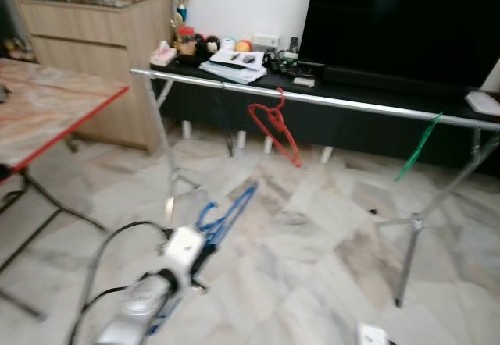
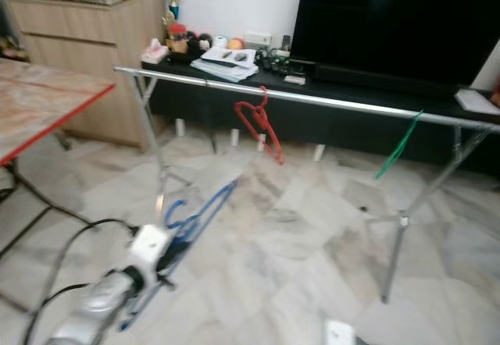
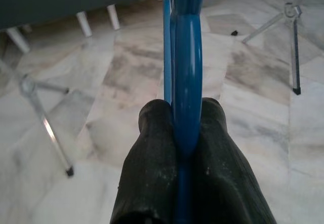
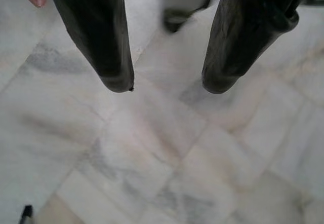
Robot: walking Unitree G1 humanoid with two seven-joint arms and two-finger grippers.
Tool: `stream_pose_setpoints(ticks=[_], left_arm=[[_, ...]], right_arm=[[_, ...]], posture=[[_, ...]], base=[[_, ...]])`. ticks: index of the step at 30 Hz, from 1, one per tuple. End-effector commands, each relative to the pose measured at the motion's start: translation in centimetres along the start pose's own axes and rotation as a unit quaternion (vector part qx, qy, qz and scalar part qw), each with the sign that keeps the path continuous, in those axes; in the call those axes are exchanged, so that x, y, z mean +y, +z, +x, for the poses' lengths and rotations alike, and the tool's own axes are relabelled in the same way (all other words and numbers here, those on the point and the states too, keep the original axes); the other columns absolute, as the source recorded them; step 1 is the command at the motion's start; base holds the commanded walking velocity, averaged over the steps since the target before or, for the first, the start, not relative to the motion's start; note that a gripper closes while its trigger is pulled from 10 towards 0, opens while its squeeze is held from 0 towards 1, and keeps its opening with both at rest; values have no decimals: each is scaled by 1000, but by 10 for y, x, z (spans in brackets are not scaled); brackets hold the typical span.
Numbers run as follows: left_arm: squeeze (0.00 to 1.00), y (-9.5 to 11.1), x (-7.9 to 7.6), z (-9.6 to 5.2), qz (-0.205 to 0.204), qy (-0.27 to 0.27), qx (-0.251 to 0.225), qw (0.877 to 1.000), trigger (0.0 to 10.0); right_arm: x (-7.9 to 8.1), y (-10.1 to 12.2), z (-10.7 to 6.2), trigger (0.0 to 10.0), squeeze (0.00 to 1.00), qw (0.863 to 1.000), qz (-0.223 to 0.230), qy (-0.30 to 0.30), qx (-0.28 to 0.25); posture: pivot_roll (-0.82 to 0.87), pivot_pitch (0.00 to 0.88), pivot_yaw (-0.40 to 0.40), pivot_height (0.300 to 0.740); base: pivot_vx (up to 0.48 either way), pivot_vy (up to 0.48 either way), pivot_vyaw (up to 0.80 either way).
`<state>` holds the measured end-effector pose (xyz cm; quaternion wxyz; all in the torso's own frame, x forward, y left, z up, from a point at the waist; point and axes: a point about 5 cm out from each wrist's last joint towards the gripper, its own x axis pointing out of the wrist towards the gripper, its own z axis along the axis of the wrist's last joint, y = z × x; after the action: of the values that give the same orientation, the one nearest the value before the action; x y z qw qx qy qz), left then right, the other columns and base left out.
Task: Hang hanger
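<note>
Left wrist view: left gripper (image 3: 183, 117) clenched on blue hanger (image 3: 186, 57), hanger projecting forward toward rail (image 1: 328, 99); right gripper (image 4: 167, 84) fingers spread.

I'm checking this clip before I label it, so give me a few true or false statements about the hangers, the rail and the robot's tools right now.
1. The left tool is shut on the blue hanger. True.
2. The blue hanger already hangs on the metal rail. False: it is held low over the marble floor, short of the rail.
3. A red hanger hangs on the rail. True.
4. The green hanger lies on the floor. False: it hangs from the rail, toward its right end.
5. The right tool grips a hanger. False: its fingers are apart with nothing between them, pointing at the floor.
</note>
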<state>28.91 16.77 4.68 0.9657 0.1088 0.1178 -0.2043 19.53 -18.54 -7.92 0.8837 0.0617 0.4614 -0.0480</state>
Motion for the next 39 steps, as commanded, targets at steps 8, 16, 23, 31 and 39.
stream_pose_setpoints(ticks=[8,16,23,31,39], left_arm=[[0,14,-13,10,4,-21,-26,999,10000],[0,19,-4,12,-7,8,-27,1000,10000],[0,20,-1,13,-12,22,-26,999,10000],[0,22,0,15,-20,33,-28,999,10000],[0,22,1,15,-22,36,-27,999,10000]], right_arm=[[-15,-9,-3,10000,0,1000,0,-14,11],[-13,-8,-3,10000,0,1000,-16,-1,9],[-13,-7,-3,10000,0,999,-31,5,6],[-10,-7,-3,10000,0,998,-58,23,-1],[-11,-5,-3,10000,0,998,-55,26,-4]], posture=[[104,10,-51,740],[105,18,-53,740],[103,22,-54,740],[103,25,-54,740],[103,31,-56,740]], base=[[314,-358,-300],[342,-122,0],[335,0,0],[303,342,461],[275,320,200]])
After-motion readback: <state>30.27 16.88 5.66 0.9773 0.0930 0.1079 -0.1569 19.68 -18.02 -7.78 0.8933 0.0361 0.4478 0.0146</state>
